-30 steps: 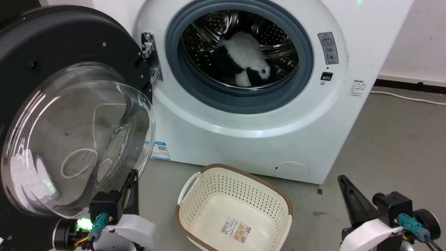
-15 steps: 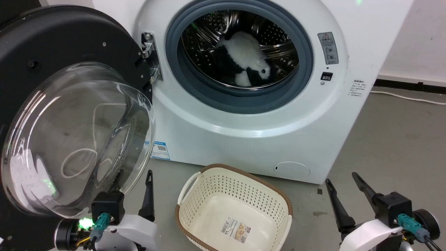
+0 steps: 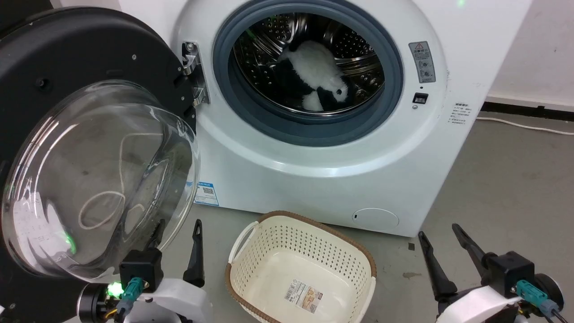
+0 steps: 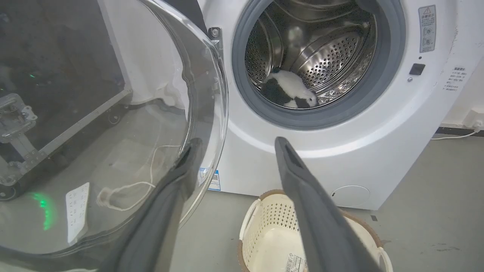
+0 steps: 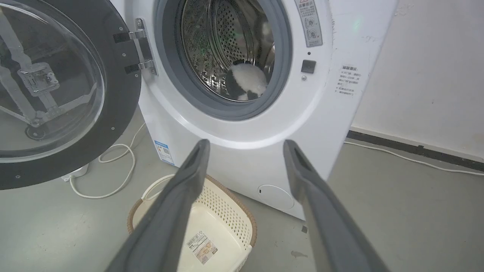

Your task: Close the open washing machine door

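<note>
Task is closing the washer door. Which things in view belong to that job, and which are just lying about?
Job:
washing machine door
washing machine
left gripper, open
right gripper, open

Lying about:
laundry basket on the floor
soft toy in the drum
white cable by the wall

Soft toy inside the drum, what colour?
Black and white patches on the soft toy; the head view shows it best.
</note>
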